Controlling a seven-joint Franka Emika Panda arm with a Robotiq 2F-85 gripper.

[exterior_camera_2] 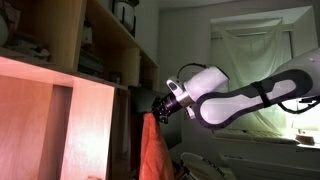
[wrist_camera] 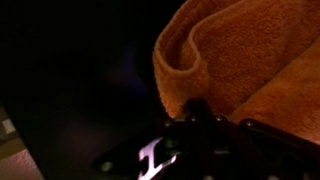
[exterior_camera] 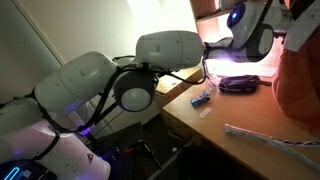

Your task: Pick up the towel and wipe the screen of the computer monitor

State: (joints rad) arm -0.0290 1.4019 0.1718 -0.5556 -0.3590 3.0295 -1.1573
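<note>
**Wrist view.** Your claw (wrist_camera: pixel 195 115) is fully closed on a fold of the towel (wrist_camera: pixel 240 60), which bunches just ahead of the tips. The dark field (wrist_camera: pixel 70 80) beside the cloth is probably the computer monitor's face, but this cannot be confirmed.

**Exterior view.** The towel (exterior_camera_2: pixel 150 150) hangs below the claw (exterior_camera_2: pixel 160 108) with its long axis vertical.

**Beyond.** There are 2 fixtures, wooden shelves (exterior_camera_2: pixel 90 60) and a desk (exterior_camera: pixel 190 120), in a dim room.
</note>
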